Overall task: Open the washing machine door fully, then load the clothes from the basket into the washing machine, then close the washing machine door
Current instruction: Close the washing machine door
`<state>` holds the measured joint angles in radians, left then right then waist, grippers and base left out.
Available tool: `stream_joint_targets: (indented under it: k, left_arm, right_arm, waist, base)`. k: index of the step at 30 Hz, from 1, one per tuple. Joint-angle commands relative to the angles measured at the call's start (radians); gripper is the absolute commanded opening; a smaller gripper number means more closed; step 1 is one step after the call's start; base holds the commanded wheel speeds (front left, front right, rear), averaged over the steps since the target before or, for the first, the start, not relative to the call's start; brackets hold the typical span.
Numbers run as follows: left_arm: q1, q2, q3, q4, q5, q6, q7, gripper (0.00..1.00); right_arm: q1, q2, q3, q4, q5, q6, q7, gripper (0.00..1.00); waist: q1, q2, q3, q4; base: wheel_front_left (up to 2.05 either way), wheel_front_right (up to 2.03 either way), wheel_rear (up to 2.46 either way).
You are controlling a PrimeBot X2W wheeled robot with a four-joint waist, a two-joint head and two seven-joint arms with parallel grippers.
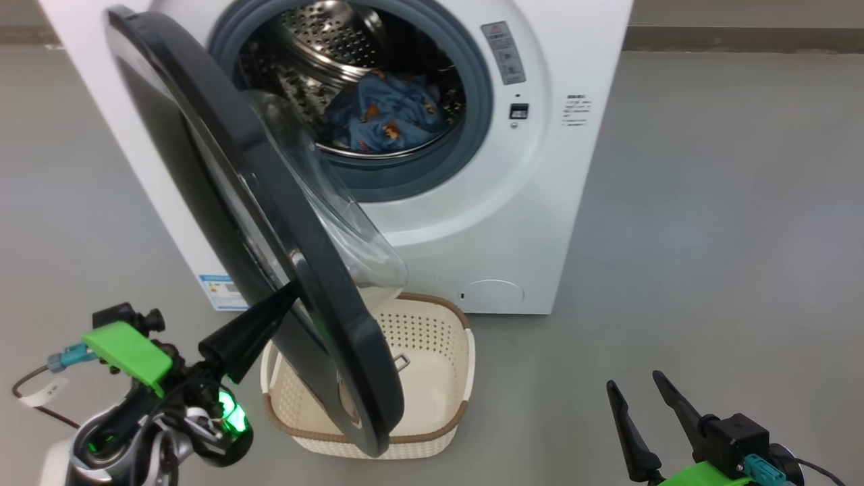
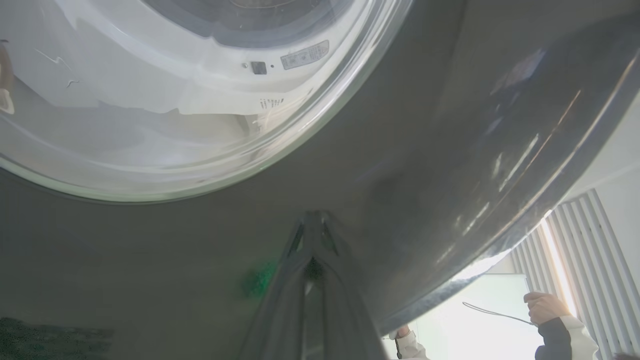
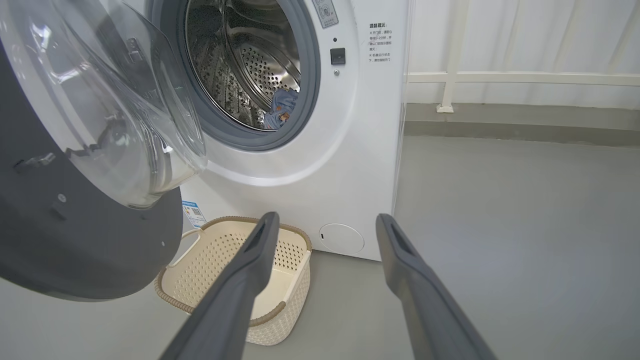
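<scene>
The clothes (image 1: 388,111) lie in the drum (image 1: 317,34)
Closed left pincer (image 1: 292,290) touches the washing machine door (image 1: 283,223); right pincer (image 1: 633,380) wide open, empty.

Stickers (image 1: 503,52) on the washing machine (image 1: 486,229) are too small to read.

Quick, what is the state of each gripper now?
Left gripper: shut, empty, tips against the washing machine door.
Right gripper: open, holding nothing.
</scene>
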<state>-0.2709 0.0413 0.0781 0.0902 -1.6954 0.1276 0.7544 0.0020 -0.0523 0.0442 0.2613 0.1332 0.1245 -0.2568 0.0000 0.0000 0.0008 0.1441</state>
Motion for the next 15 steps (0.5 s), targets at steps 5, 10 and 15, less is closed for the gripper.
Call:
stream_joint_targets:
  k: [5, 10, 15]
  left_arm:
    - [-0.079, 0.009, -0.023, 0.026, 0.011, -0.05, -0.063, 0.0]
    - [-0.104, 0.009, -0.044, 0.068, 0.017, -0.081, -0.106, 0.0]
    - [-0.148, 0.009, -0.061, 0.13, 0.011, -0.107, -0.153, 0.0]
  right_arm:
    - [-0.004, -0.009, 0.026, -0.026, -0.001, 0.006, -0.005, 1.0]
    - [0.0, -0.013, 0.023, -0.029, -0.001, 0.006, -0.005, 1.0]
    - [0.003, -0.014, 0.024, -0.03, -0.003, 0.006, -0.005, 1.0]
  waist:
    - [0.0, 0.0, -0.008, -0.044]
    - [0.0, 0.0, -0.006, -0.06]
    - [0.0, 0.0, -0.003, -0.074]
  base:
    - [0.0, 0.0, 0.0]
    - [0.0, 0.0, 0.0]
    - [0.0, 0.0, 0.0]
